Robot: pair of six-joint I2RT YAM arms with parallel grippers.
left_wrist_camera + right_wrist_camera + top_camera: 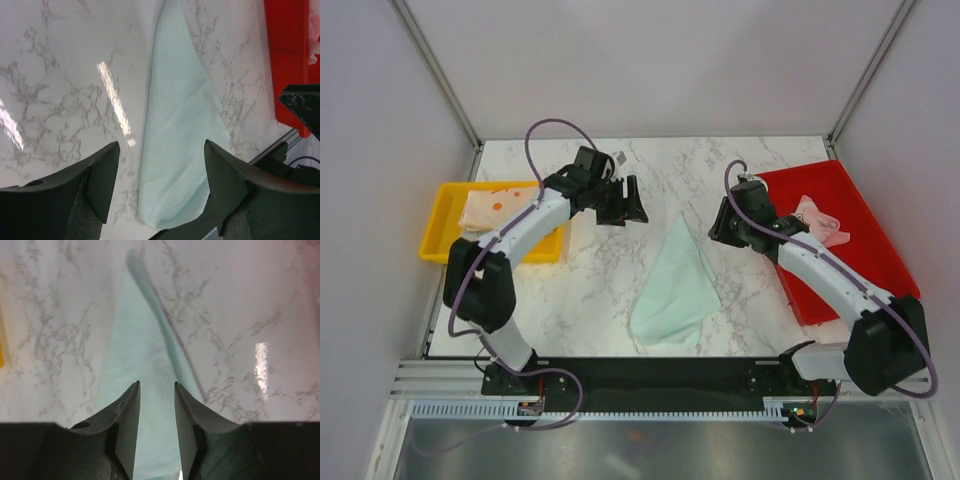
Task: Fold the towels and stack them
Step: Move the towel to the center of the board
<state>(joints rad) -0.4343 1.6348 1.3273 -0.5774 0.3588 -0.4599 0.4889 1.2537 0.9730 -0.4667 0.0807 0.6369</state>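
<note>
The left gripper [625, 205] stood wide apart and empty. The right gripper [718, 228] was narrowly parted, grasping nothing. Between them, on the white marble table [590, 290], lay one mint green cloth towel [675, 285] — roughly folded into a triangle, not yet stacked. One orange-print towel [490, 210] lay in the yellow plastic bin [435, 225] at far left, seemingly finished. One crumpled pink patterned towel [817, 220] lay in the red plastic tray [880, 250] at right — apparently not yet folded.

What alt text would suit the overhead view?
A mint green towel lies in a rough triangle on the marble table, between the left hand and right hand. A yellow bin at left holds an orange-print towel; a red tray at right holds a pink towel.
</note>
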